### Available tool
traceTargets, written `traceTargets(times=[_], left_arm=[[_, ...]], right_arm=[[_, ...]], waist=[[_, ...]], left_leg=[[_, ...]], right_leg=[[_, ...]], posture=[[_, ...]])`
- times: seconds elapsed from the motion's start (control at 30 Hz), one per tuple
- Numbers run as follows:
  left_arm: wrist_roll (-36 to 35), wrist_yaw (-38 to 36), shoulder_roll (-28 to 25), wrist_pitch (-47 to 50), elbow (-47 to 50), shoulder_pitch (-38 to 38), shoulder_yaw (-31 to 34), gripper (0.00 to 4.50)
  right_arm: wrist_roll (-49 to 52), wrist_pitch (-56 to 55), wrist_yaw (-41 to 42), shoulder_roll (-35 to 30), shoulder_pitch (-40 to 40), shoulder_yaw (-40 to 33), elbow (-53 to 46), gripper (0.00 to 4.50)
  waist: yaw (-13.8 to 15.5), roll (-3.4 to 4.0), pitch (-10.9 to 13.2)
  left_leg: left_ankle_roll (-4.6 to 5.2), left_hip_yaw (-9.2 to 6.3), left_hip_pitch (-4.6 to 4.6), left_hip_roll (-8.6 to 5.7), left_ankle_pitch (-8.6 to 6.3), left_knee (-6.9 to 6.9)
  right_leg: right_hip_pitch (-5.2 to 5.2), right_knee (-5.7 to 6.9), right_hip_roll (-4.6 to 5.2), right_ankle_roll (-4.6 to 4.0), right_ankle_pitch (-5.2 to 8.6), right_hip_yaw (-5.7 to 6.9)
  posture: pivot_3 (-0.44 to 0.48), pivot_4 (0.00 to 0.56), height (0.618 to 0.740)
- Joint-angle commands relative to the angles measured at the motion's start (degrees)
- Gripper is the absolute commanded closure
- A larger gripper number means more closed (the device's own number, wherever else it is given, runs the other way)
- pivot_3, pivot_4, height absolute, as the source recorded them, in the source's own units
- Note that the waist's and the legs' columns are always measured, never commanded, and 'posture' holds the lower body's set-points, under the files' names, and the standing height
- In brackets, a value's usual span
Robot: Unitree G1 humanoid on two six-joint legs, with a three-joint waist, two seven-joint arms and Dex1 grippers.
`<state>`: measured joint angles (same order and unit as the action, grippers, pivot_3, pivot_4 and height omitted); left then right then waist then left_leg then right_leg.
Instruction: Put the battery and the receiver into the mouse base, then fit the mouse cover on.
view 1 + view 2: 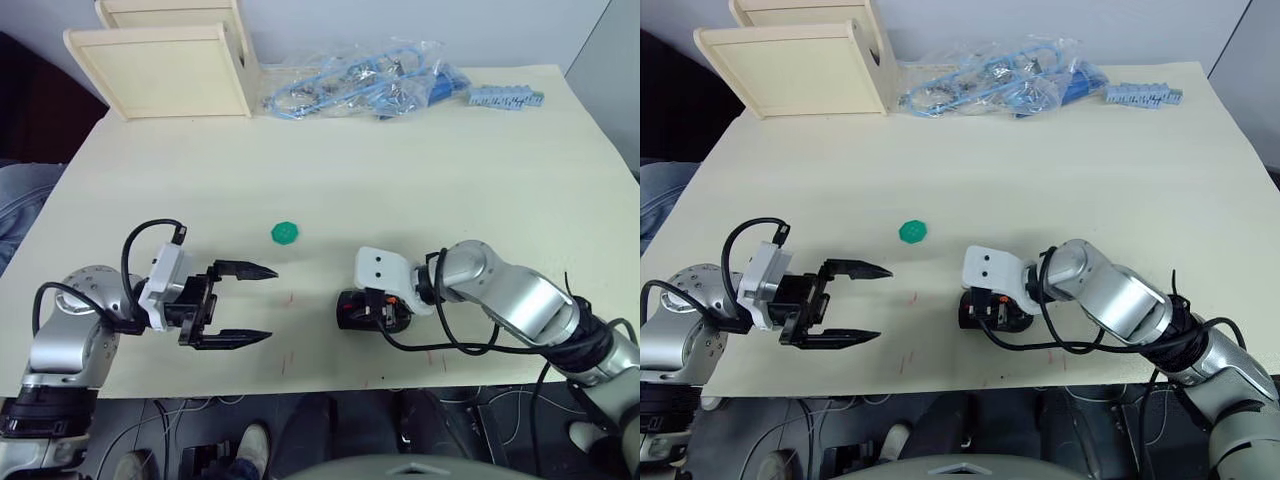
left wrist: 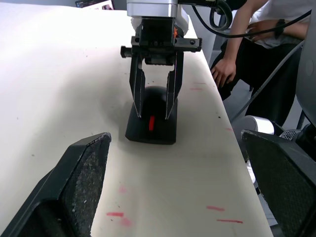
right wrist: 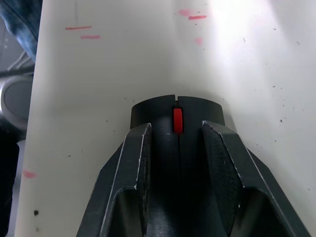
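Black and matte, the mouse point(image 2: 150, 116) sits near the surface's point(image 1: 450, 170) front edge under the right hand point(image 2: 154, 106), whose 2 fingers straddle it lengthwise, pressing or gripping, while the left hand point(image 1: 245, 305), wide open and empty, faces it just beside; no writing is legible.

Silver, rounded arm segments are showing looping black cables; each wrist is wearing a white block, and each pincer point(image 1: 262, 304) is showing two black fingers point(image 1: 248, 270).
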<state>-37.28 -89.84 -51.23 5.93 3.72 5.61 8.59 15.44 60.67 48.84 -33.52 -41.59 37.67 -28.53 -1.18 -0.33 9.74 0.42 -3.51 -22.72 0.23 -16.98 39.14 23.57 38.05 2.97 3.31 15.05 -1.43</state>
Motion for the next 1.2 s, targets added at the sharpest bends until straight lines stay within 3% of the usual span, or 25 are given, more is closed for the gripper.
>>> traceTargets(times=[0.03, 0.2, 0.33, 0.47, 0.73, 1.0, 1.2], left_arm=[[-0.58, -2.60, -0.79, -0.65, 1.09, -0.27, 1.28, 0.00], [-0.73, -2.45, -0.70, -0.72, 1.52, -0.73, 1.52, 0.00], [-0.77, -2.63, -0.76, -0.81, 1.02, -0.21, 1.40, 0.00], [-0.85, -2.66, -0.87, -0.94, 0.71, 0.16, 1.21, 0.00], [-0.56, -2.66, -0.59, -1.09, -0.04, 1.53, 0.79, 0.00], [-0.67, -2.66, -1.16, -0.99, -0.39, 2.18, 0.67, 0.00], [-0.66, -2.36, -1.04, -0.52, -0.38, 2.25, 0.86, 0.00]], right_arm=[[-1.36, 1.34, -0.61, -0.97, 0.27, 1.79, 0.31, 2.79], [1.95, -4.96, -0.04, 1.31, 3.03, -6.16, 0.15, 2.79], [7.16, -12.20, 2.21, 1.74, 9.26, -15.55, -1.45, 2.79], [8.37, -18.68, 2.01, 2.82, 14.89, -20.13, -0.84, 2.79], [8.52, -36.21, 7.20, 4.01, 27.46, -23.57, 5.95, 2.79], [2.85, -50.44, 10.96, 5.18, 31.20, -21.30, 18.79, 2.79], [1.91, -55.47, 11.40, 6.00, 31.86, -21.69, 21.57, 2.79]], waist=[[0.05, -0.02, -0.02], [0.04, -0.04, -0.03], [0.14, -0.04, -0.02], [0.16, -0.04, -0.02], [0.02, -0.04, -0.03], [0.07, -0.04, -0.03], [0.08, -0.05, -0.03]], left_leg=[[0.00, 0.00, 0.00, 0.00, 0.00, 0.00], [0.00, -0.01, 0.02, 0.00, 0.00, 0.04], [0.00, 0.01, 0.00, 0.01, 0.00, 0.03], [0.00, 0.01, 0.00, 0.01, 0.00, 0.03], [0.00, 0.09, 0.04, 0.02, 0.00, 0.08], [-0.02, 0.11, 0.15, 0.06, 0.02, 0.08], [-0.03, 0.12, 0.32, 0.07, 0.02, 0.08]], right_leg=[[-0.01, 0.01, 0.00, 0.00, 0.00, 0.00], [-0.01, 0.04, -0.01, -0.04, -0.04, 0.02], [-0.01, 0.03, -0.01, -0.04, -0.04, 0.02], [-0.01, 0.02, -0.01, -0.04, -0.04, 0.02], [-0.02, 0.09, -0.03, -0.04, -0.05, -0.03], [-0.04, 0.22, -0.10, -0.09, -0.07, -0.06], [-0.16, 0.26, -0.11, -0.10, -0.07, -0.09]], posture=[[0.000, 0.150, 0.740], [0.000, 0.150, 0.740], [0.000, 0.150, 0.740], [0.000, 0.150, 0.740], [0.000, 0.150, 0.740], [0.000, 0.150, 0.740], [0.000, 0.150, 0.740]])
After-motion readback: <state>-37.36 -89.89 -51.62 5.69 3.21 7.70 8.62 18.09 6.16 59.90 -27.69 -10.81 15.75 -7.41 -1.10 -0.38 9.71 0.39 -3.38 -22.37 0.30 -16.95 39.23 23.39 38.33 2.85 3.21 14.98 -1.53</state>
